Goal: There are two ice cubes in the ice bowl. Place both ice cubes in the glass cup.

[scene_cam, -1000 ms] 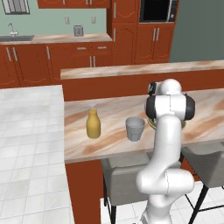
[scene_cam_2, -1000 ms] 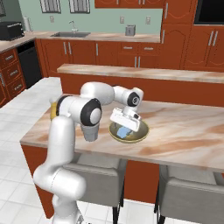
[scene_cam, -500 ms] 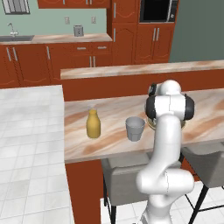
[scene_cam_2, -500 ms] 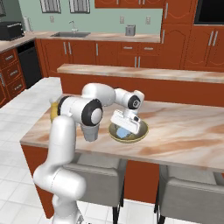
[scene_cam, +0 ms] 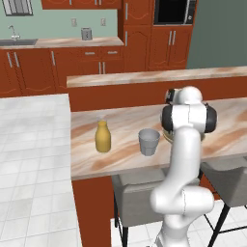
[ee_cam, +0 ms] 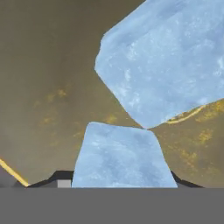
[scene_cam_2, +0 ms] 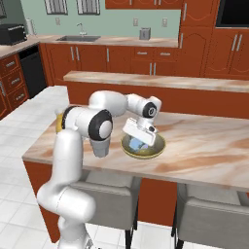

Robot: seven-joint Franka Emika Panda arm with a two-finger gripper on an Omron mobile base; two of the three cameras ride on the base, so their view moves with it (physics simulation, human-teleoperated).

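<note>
Pale blue ice sits right in front of the hand camera: one ice cube lies at the bottom of that view, low against the dark finger tips, and the second ice cube sits just beyond it, the two meeting at a corner, both on the olive floor of the ice bowl. From the right base view the gripper is down inside the ice bowl, with the glass cup standing just beside the bowl, on the side toward the yellow bottle, as the left base view shows. Whether the fingers are wide, narrow or already pinching the near cube I cannot tell, since the cube hides all but their outer corners. The step in hand looks like taking the near cube. To do it well, centre the jaws on its flat faces rather than its corners, close squarely so it doesn't squirt out, and lift straight up so the neighbouring cube isn't dragged over the rim
</note>
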